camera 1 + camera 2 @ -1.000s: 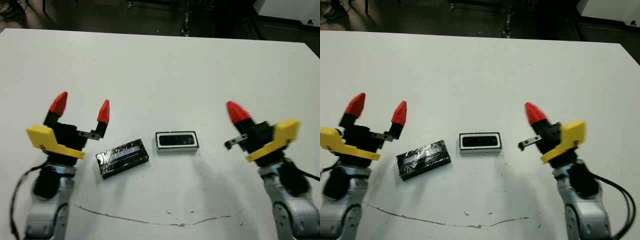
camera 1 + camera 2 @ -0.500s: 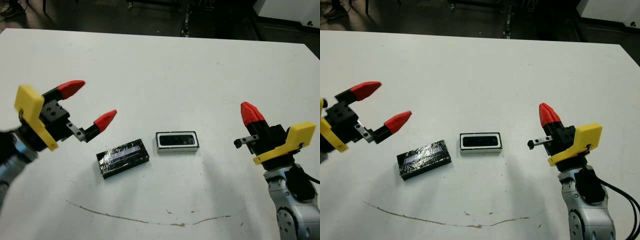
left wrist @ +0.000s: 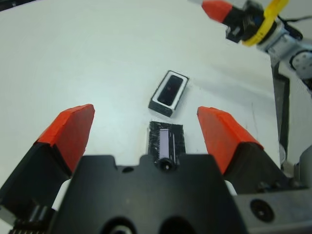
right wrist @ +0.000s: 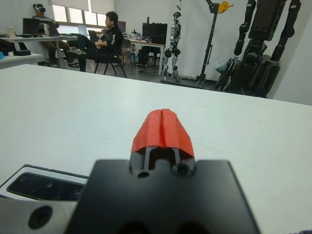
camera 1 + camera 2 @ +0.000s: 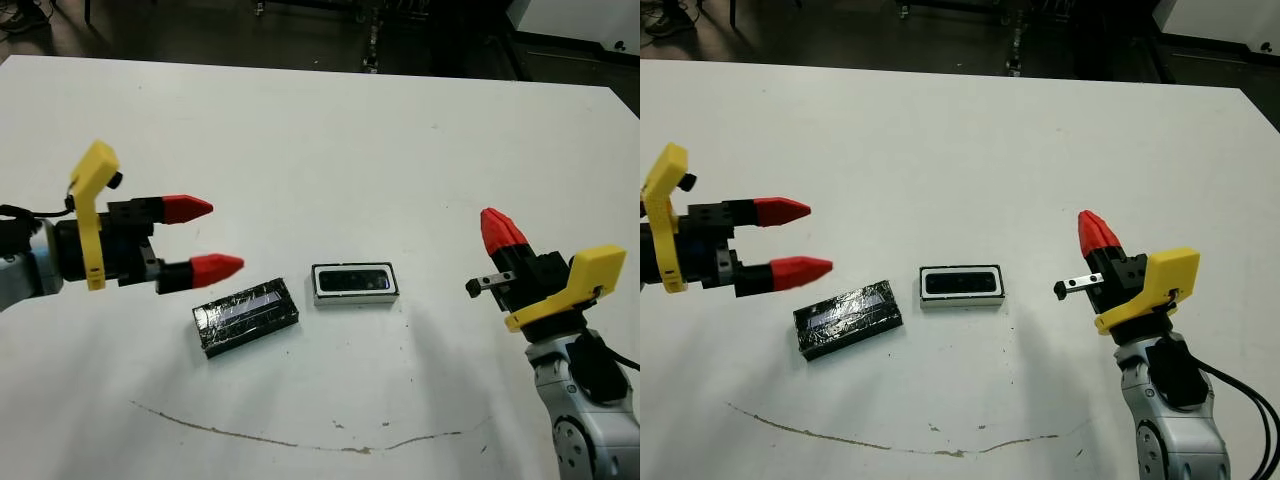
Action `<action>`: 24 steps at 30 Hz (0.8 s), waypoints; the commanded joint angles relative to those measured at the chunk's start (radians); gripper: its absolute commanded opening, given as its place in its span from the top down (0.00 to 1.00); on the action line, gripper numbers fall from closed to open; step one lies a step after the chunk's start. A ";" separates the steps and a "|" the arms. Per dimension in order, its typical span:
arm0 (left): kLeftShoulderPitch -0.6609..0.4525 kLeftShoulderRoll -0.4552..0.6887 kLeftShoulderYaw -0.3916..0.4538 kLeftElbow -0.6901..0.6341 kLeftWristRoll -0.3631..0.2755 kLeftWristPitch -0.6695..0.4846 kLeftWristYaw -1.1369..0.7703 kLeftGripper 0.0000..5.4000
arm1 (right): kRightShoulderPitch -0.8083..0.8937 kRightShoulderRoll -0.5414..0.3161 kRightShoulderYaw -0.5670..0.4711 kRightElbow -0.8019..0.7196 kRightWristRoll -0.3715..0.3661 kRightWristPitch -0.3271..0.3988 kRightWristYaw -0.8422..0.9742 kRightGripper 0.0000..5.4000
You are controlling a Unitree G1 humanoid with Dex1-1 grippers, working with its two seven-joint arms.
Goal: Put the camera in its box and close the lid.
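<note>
The box (image 5: 354, 283) sat near the middle of the white table (image 5: 320, 130), and the camera (image 5: 353, 279) lay inside it, filling the recess as a dark bar within the pale rim. The lid (image 5: 246, 316) lay flat on the table just left of the box, apart from it and skewed, its pale strip facing up; the box was uncovered.

The left pincer (image 5: 205, 238) hung above the table to the left of the box, up and to the left of the lid, its two red fingers spread wide and pointing toward the box, gripping nothing. In the left wrist view the lid (image 3: 165, 142) showed between the parted fingers (image 3: 70, 129), with the box (image 3: 169, 92) beyond it.

The right pincer (image 5: 497, 228) stood well to the right of the box, clear of it, its red tips pressed together and clenched on nothing. A thin brown streak (image 5: 300, 438) ran across the table on the robot's side of the box. Seated people (image 4: 105, 44) showed beyond the table in the right wrist view.
</note>
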 commanded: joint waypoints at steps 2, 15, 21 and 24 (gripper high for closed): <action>0.055 0.016 0.002 -0.077 0.043 0.002 0.053 0.00 | 0.001 -0.003 0.000 0.014 0.007 0.003 0.007 1.00; 0.104 0.016 -0.087 -0.114 0.150 -0.087 0.028 0.00 | 0.007 -0.005 0.003 -0.001 0.004 0.017 0.004 1.00; 0.099 0.017 -0.122 -0.095 0.206 -0.124 0.022 0.00 | 0.006 -0.008 0.000 -0.001 0.009 0.022 0.006 1.00; 0.095 0.009 -0.140 -0.068 0.234 -0.133 0.020 0.00 | 0.007 -0.009 0.001 0.006 -0.004 0.012 0.004 1.00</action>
